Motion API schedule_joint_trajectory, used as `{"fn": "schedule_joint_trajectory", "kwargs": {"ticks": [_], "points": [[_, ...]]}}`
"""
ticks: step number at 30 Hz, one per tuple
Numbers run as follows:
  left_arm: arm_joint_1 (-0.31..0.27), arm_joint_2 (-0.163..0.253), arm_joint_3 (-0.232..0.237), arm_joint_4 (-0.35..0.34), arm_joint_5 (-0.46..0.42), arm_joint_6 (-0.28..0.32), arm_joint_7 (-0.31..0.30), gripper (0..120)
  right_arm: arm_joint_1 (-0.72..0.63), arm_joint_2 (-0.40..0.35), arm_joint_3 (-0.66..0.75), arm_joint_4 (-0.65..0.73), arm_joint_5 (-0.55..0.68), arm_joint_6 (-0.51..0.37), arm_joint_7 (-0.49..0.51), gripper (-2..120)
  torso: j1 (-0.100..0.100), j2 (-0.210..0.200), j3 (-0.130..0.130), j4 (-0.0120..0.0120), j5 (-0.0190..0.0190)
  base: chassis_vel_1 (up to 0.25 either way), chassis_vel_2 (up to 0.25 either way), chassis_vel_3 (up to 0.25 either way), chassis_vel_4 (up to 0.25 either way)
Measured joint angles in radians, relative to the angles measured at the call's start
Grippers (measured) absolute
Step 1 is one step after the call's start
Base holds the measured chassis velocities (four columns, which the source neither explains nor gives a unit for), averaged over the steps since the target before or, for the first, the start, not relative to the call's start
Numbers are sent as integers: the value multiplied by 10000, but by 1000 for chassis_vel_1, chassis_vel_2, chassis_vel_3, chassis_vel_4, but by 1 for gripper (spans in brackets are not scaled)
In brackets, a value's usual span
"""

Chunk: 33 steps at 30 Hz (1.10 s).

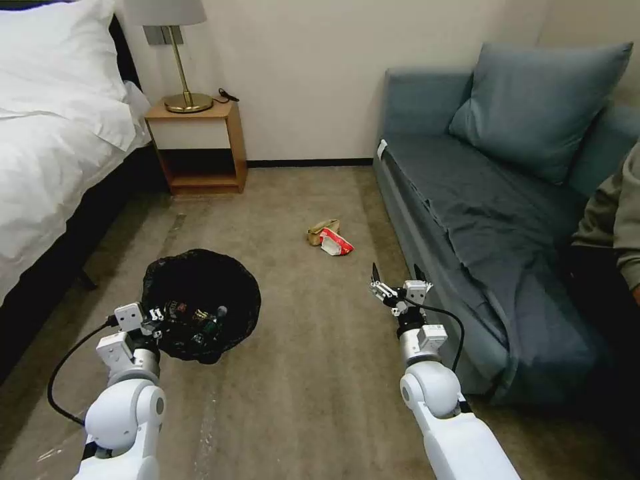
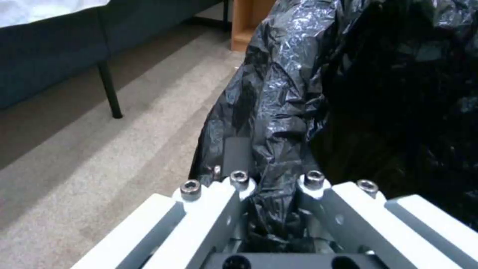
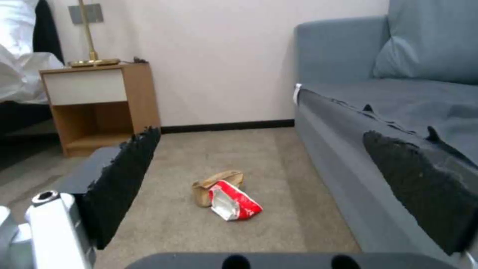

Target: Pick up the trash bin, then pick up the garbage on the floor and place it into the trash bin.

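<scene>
The left gripper (image 1: 162,313) is clamping the left rim of the trash bin (image 1: 200,303). The right gripper (image 1: 395,279) is hanging open beside the sofa (image 1: 480,220), with the garbage (image 1: 331,238) lying on the carpet (image 1: 300,373) ahead of it.

The trash bin (image 1: 200,303) wears a crinkly black bag. On beige carpet (image 1: 300,373) lie a red-and-white packet (image 1: 337,243) and tan paper (image 1: 323,231). The sofa (image 1: 480,220) is grey-blue.

Carpet (image 1: 300,373) under packet (image 1: 336,242), wrapper (image 1: 323,231)

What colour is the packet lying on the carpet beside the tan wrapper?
Red and white; the packet shows best in the right wrist view.
</scene>
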Motion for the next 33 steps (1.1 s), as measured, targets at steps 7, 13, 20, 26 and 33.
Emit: {"fn": "schedule_joint_trajectory", "kwargs": {"ticks": [7,13,20,26,33], "points": [[-52,-58,-3,21,22,-7,-30,4,13,17,-32,-142,5,53,-129,100,0,1,0,0,0,-76,78,71,-68],[-104,-98,-10,79,51,-58,-29,4,14,0,-47,-244,-4,111,-273,100,0,0,1,-2,0,-107,94,87,-100],[-86,-109,-56,71,50,-97,-32,4,16,12,-109,-296,1,183,-386,100,1,0,2,-1,0,-77,91,86,-69],[-116,-119,-54,-18,49,-94,-32,4,2,22,-114,-256,18,183,-388,100,0,0,1,-2,0,-83,58,57,-75],[-96,-149,-31,-71,59,-101,-25,4,-57,14,-104,-235,20,214,-403,100,1,0,1,-1,0,-85,116,98,-105]]}}
